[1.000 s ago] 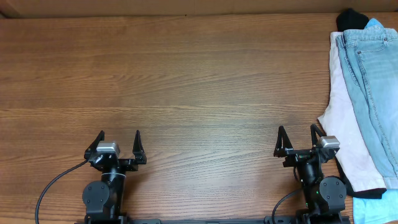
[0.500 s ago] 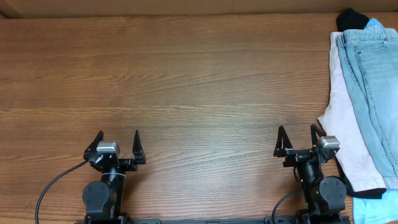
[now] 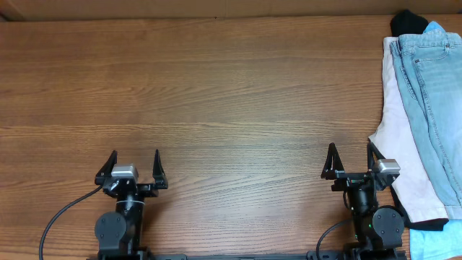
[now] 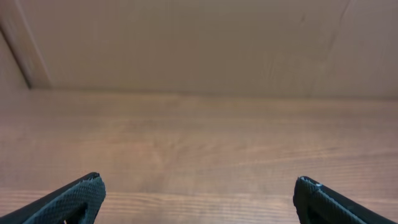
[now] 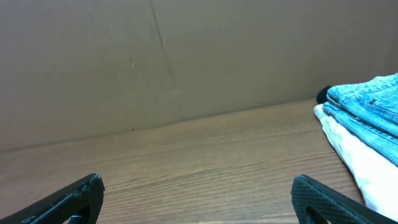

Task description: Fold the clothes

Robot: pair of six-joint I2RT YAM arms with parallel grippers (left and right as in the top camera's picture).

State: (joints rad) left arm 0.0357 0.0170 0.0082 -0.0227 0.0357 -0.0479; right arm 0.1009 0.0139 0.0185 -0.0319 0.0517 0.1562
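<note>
Faded denim shorts (image 3: 435, 101): right edge of counter (image 3: 231, 94), atop cream-white garment (image 3: 398, 144). Left hand (image 3: 134, 156), right hand (image 3: 351, 149): front edge, fingers spread wide, holding nothing.

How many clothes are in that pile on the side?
4 show: denim shorts on top, a cream-white garment under them, a black item and a sky-blue item peeking out at the far end. More may be hidden underneath.

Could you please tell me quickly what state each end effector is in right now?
Left end effector: open, holding nothing.
Right end effector: open, holding nothing.
</note>
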